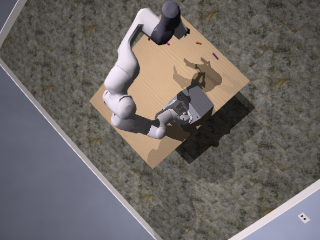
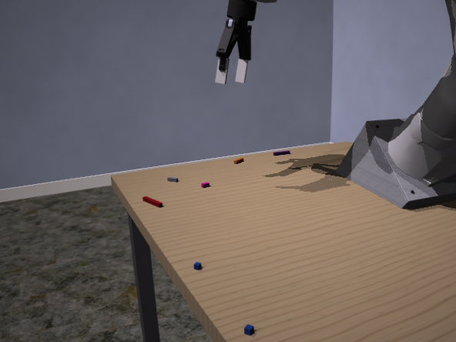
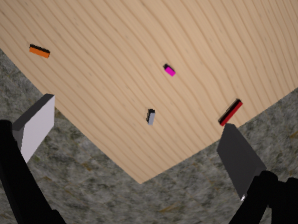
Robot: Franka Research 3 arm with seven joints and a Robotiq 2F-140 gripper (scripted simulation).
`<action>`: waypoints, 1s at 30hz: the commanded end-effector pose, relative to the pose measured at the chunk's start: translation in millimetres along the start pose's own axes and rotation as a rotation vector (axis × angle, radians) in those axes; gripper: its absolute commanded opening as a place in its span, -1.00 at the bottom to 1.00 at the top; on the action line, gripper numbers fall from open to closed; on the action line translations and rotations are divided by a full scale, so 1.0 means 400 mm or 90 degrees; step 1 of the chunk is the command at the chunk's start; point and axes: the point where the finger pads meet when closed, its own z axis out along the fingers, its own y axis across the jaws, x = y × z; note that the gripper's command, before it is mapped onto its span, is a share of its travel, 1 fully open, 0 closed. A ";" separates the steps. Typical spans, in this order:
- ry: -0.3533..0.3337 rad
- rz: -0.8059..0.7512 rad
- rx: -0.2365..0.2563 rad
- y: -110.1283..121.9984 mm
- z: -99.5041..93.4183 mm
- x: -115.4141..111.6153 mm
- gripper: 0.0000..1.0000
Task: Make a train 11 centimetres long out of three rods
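Observation:
My gripper (image 2: 231,76) (image 3: 139,124) is open and empty, high above the table. A grey rod (image 2: 172,179) (image 3: 151,117) lies near the table corner, between the fingers in the wrist view but far below them. A magenta rod (image 1: 168,44) (image 2: 205,185) (image 3: 170,71) lies near it. A red rod (image 1: 148,39) (image 2: 152,202) (image 3: 231,113) lies by the edge. An orange rod (image 1: 198,42) (image 2: 239,161) (image 3: 40,51) and a purple rod (image 1: 215,55) (image 2: 281,153) lie along another edge. Two blue rods (image 2: 197,266) (image 2: 249,330) lie apart at the front of the exterior view. No rods touch.
The wooden table (image 1: 151,70) (image 2: 308,246) ends close beyond the grey and red rods. The arm's grey mount (image 1: 201,101) (image 2: 381,165) stands on the table. In the top view the arm hides the grey rod and both blue rods. The arm's shadow falls beside the mount.

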 end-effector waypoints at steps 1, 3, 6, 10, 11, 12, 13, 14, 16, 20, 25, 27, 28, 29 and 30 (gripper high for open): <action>0.002 0.040 -0.003 0.003 -0.001 0.000 1.00; 0.002 0.040 -0.003 0.003 -0.001 0.000 1.00; 0.002 0.040 -0.003 0.003 -0.001 0.000 1.00; 0.002 0.040 -0.003 0.003 -0.001 0.000 1.00; 0.002 0.040 -0.003 0.003 -0.001 0.000 1.00; 0.002 0.040 -0.003 0.003 -0.001 0.000 1.00; 0.002 0.040 -0.003 0.003 -0.001 0.000 1.00; 0.002 0.040 -0.003 0.003 -0.001 0.000 1.00; 0.002 0.040 -0.003 0.003 -0.001 0.000 1.00; 0.010 0.122 0.001 0.013 0.039 -0.028 1.00; 0.010 0.122 0.001 0.013 0.039 -0.028 1.00; 0.010 0.122 0.001 0.013 0.039 -0.028 1.00; 0.010 0.122 0.001 0.013 0.039 -0.028 1.00; 0.010 0.122 0.001 0.013 0.039 -0.028 1.00; 0.010 0.122 0.001 0.013 0.039 -0.028 1.00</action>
